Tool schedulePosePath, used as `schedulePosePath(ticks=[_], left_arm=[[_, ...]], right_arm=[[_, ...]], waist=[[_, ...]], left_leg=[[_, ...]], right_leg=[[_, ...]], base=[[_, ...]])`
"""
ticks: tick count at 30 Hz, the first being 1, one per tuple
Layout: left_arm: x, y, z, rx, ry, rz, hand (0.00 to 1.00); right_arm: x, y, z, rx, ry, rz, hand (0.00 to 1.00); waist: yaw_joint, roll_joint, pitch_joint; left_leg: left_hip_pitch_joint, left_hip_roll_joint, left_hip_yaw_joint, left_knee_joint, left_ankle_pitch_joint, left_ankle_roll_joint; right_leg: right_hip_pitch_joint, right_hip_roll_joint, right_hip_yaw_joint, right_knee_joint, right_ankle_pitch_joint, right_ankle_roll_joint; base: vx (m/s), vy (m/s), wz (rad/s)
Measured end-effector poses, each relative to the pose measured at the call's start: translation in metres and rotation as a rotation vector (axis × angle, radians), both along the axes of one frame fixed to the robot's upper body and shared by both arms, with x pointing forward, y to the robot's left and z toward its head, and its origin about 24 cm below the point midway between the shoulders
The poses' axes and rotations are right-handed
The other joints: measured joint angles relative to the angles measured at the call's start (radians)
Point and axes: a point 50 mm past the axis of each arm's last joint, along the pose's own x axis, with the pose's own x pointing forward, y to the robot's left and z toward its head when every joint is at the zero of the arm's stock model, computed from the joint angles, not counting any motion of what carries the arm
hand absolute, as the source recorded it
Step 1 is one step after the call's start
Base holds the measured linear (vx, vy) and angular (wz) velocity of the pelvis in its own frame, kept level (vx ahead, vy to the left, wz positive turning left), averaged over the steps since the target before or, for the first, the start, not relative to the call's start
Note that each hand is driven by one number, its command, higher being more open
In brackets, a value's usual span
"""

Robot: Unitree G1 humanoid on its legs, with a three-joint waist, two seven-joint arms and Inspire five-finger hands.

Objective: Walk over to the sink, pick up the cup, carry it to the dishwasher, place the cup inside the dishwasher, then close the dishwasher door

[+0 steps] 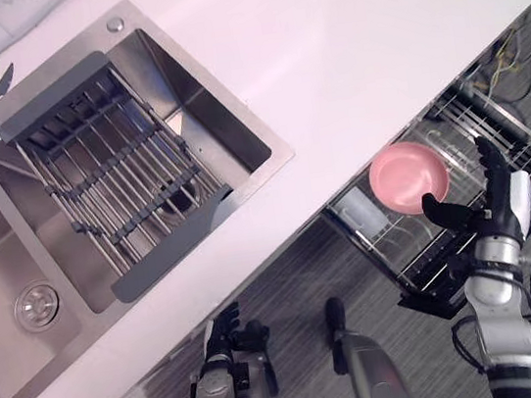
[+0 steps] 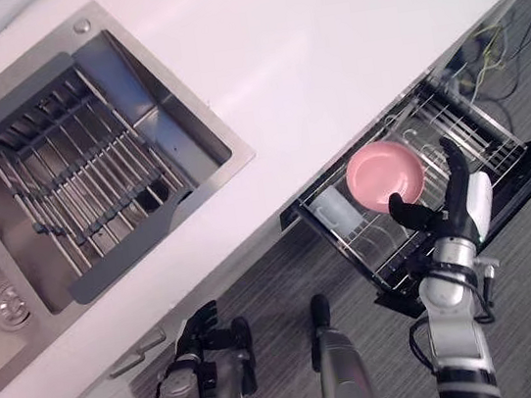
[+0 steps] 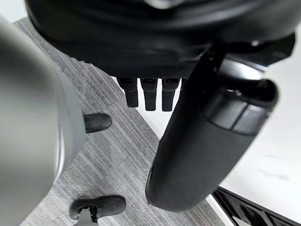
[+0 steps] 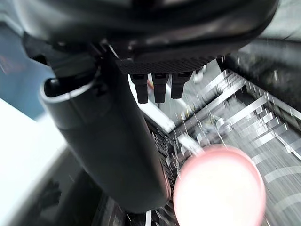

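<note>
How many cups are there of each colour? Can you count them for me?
Pink cup: 1
White cup, in the dishwasher rack: 1
Total: 2

Left eye and right eye views: head-mounted, facing steeply down from well above. Both cover the white countertop point(image 1: 353, 48), the sink point(image 1: 202, 99) in its left part and the dishwasher rack point(image 2: 474, 130) below its front edge.

Left wrist view: very close along the left hand point(image 3: 141, 42), facing the grey floor point(image 3: 117, 150).

Right wrist view: very close along the right hand point(image 4: 155, 37), facing the rack and the pink cup point(image 4: 218, 188).
</note>
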Motion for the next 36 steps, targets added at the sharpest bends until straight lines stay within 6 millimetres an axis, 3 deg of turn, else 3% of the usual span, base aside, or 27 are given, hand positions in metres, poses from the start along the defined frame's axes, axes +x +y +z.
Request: schedulePosePath(ticks=[6, 8, 12, 17, 21, 28, 36], left_arm=[[-0.015, 0.003, -0.007, -0.007, 0.053, 0.011, 0.9], [-0.017, 0.004, -0.008, -0.007, 0.057, 0.02, 0.9], [-0.028, 0.006, -0.013, -0.015, 0.094, 0.042, 0.9], [-0.042, 0.007, -0.018, -0.027, 0.135, 0.054, 0.9], [-0.047, 0.009, -0.02, -0.028, 0.147, 0.068, 0.9], [-0.047, 0.012, -0.019, -0.032, 0.145, 0.059, 0.9], [-0.041, 0.016, -0.017, -0.02, 0.129, 0.052, 0.9]], right_arm=[[-0.049, -0.016, -0.024, 0.137, 0.027, -0.139, 0.9], [-0.06, -0.016, -0.034, 0.21, 0.041, -0.16, 0.9], [-0.088, -0.021, -0.068, 0.404, 0.115, -0.212, 0.9], [-0.116, -0.026, -0.111, 0.591, 0.23, -0.295, 0.9], [-0.13, -0.026, -0.132, 0.695, 0.272, -0.335, 0.9], [-0.129, -0.029, -0.146, 0.868, 0.207, -0.35, 0.9], [-0.104, -0.043, -0.134, 0.867, 0.128, -0.289, 0.9]], waist=[[-0.004, -0.012, -0.075], [-0.004, -0.011, -0.076], [-0.006, -0.008, -0.128], [-0.012, 0.021, -0.176], [-0.012, 0.034, -0.184], [-0.008, 0.035, -0.178], [-0.005, 0.042, -0.126]], left_leg=[[0.025, 0.002, 0.005, 0.002, -0.015, 0.002], [0.045, 0.005, 0.01, 0.01, -0.024, 0.001], [0.049, 0.009, 0.024, 0.036, -0.043, 0.0], [0.059, 0.013, 0.041, 0.054, -0.062, 0.0], [0.057, 0.02, 0.061, 0.067, -0.075, 0.007], [0.032, 0.024, 0.101, 0.094, -0.082, 0.001], [-0.003, 0.021, 0.103, 0.129, -0.093, 0.005]], right_leg=[[0.037, 0.001, -0.001, -0.025, 0.002, 0.002], [0.06, 0.003, 0.001, -0.028, 0.001, 0.002], [0.07, 0.004, 0.007, -0.029, 0.001, 0.003], [0.085, 0.003, 0.017, -0.023, -0.001, 0.006], [0.083, 0.002, 0.018, -0.016, -0.002, 0.008], [0.043, -0.002, 0.04, 0.016, -0.01, 0.012], [0.005, -0.011, 0.045, 0.055, -0.021, 0.015]], base=[[0.02, 0.009, -0.01], [0.0, 0.014, -0.07], [-0.02, 0.013, -0.09], [-0.04, 0.015, -0.06], [-0.01, 0.002, -0.01], [-0.01, 0.009, -0.08], [-0.01, 0.002, 0.0]])
